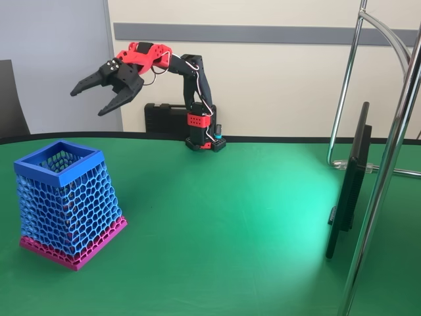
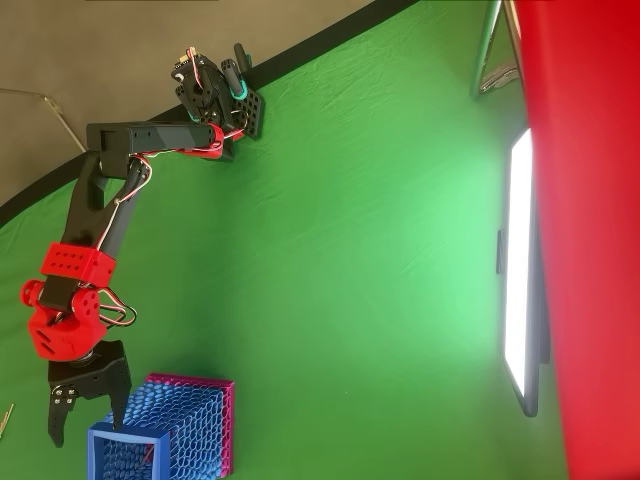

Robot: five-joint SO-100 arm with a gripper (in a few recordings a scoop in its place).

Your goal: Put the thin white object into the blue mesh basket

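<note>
My claw (image 1: 89, 101) hangs spread and empty.
The basket (image 1: 59, 162) sits below it on the counter (image 1: 230, 217).

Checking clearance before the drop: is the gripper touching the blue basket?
Apart. The fixed view shows the open gripper high above the blue mesh basket, open air between them.

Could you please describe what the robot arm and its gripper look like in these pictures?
The arm has black links with red joint housings, one red block dotted with small holes, and loose white and red cables along it. The gripper has a black body and two black, pointed, claw-like jaws. Its base is black with a teal part.
</note>
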